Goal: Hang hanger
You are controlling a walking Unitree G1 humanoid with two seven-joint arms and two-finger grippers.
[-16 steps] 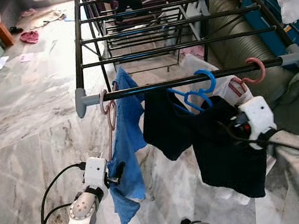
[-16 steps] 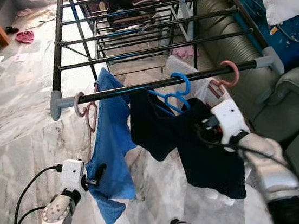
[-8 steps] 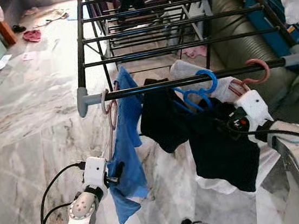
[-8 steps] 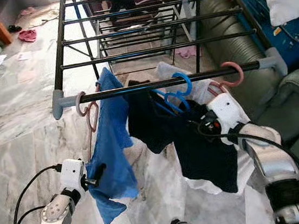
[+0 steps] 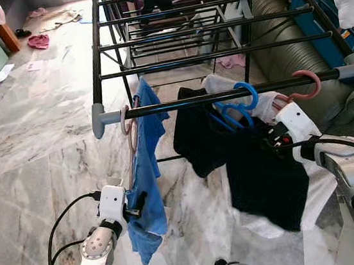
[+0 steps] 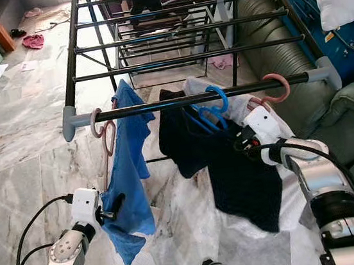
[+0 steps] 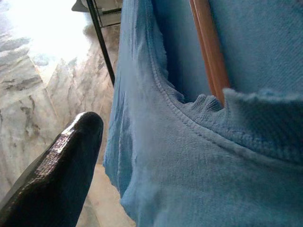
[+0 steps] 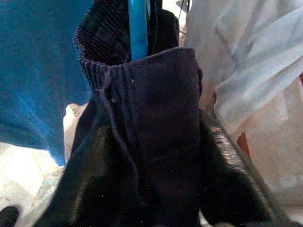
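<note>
A black drying rack (image 5: 185, 41) stands on a marble floor (image 5: 31, 157), and the robot faces its nearest rail (image 5: 224, 94), which ends in grey plastic caps at both corners. The blue hanger (image 5: 241, 102) is a thin plastic one with a rounded hook; that hook sits over the rail a little right of its middle, and the hanger's arms run down into a black garment (image 5: 259, 174). The garment hangs in two dark lobes below the rail, with a ribbed waistband that the right wrist view shows bunched around the blue hanger's stem (image 8: 138, 28). The right gripper (image 5: 270, 142) is pressed into the black cloth just below the rail; its fingers are buried in the folds, so whether they are apart or clamped cannot be told.

Behind the black garment a white cloth (image 5: 314, 199) hangs from a pink hanger (image 5: 303, 84) hooked near the rail's right end. Near the left end another pale pink hanger (image 5: 127, 122) carries a blue shirt (image 5: 145, 175). The left gripper (image 5: 135, 210) is low at that shirt's hem, its fingers closed on the blue fabric; one black finger (image 7: 57, 175) shows beside the cloth in the left wrist view. A green sofa (image 6: 350, 118) lies beyond the rack's right corner.
</note>
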